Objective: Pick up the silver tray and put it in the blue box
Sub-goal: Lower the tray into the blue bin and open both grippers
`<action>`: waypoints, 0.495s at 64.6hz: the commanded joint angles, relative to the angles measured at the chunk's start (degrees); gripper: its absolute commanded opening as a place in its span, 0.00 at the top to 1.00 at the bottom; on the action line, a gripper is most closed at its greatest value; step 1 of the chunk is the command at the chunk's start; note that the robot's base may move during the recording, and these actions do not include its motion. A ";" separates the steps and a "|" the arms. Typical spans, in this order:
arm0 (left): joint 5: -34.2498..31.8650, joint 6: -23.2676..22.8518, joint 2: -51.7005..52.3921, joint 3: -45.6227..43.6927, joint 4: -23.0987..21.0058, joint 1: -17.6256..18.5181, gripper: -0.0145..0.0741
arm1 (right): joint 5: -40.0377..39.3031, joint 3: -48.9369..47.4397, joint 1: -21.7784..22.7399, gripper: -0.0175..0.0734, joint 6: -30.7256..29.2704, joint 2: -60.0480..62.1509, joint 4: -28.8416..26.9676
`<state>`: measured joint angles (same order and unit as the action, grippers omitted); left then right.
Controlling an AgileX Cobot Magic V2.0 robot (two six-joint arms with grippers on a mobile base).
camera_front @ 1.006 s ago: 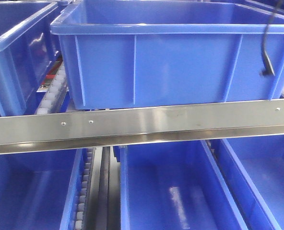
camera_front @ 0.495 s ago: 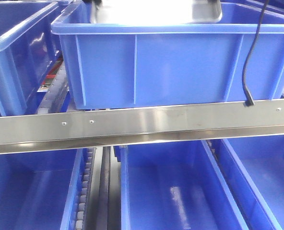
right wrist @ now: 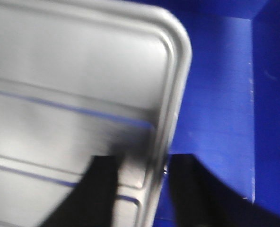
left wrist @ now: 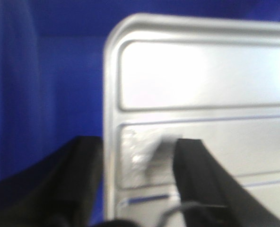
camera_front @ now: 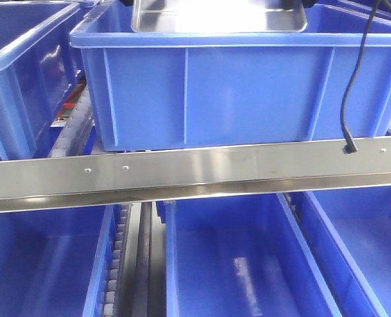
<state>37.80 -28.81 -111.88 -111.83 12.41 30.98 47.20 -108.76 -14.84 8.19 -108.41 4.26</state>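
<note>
The silver tray (camera_front: 218, 18) hangs level just above the opening of the blue box (camera_front: 248, 92), at the top of the front view. My left gripper (left wrist: 137, 146) straddles the tray's left rim (left wrist: 112, 94), one finger outside and one on the floor (left wrist: 196, 175). My right gripper (right wrist: 144, 161) straddles the right rim (right wrist: 170, 94) the same way. Both are shut on the tray. The blue box's inner walls (left wrist: 45, 94) (right wrist: 225, 94) show beside the tray in both wrist views. In the front view the grippers are almost wholly cut off by the top edge.
A steel rail (camera_front: 195, 168) runs across the shelf front below the box. Another blue crate (camera_front: 17, 72) stands to the left, and narrower blue bins (camera_front: 242, 264) lie on the lower level. A black cable (camera_front: 347, 99) hangs over the box's right front.
The silver tray came into view from above and has sunk lower toward the box's opening. The black cable has swung and hangs lower.
</note>
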 commanded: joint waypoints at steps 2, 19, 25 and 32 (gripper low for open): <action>-5.68 0.10 3.65 -2.19 0.44 0.38 0.43 | -6.21 -2.43 -0.15 0.16 -0.28 3.36 -0.22; -5.94 0.10 3.65 -2.19 0.66 0.17 0.43 | -6.16 -2.43 -0.15 0.13 -0.28 3.85 -0.16; -4.87 0.10 4.29 -2.19 0.66 0.17 0.43 | -5.70 -2.43 -0.15 0.13 -0.28 4.98 -0.16; -1.70 0.10 6.81 -2.19 0.66 0.17 0.46 | -4.24 -2.43 -0.15 0.22 -0.28 7.42 -0.16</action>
<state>37.93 -28.81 -111.18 -111.92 12.22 31.11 46.85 -108.76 -15.07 8.00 -106.81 3.93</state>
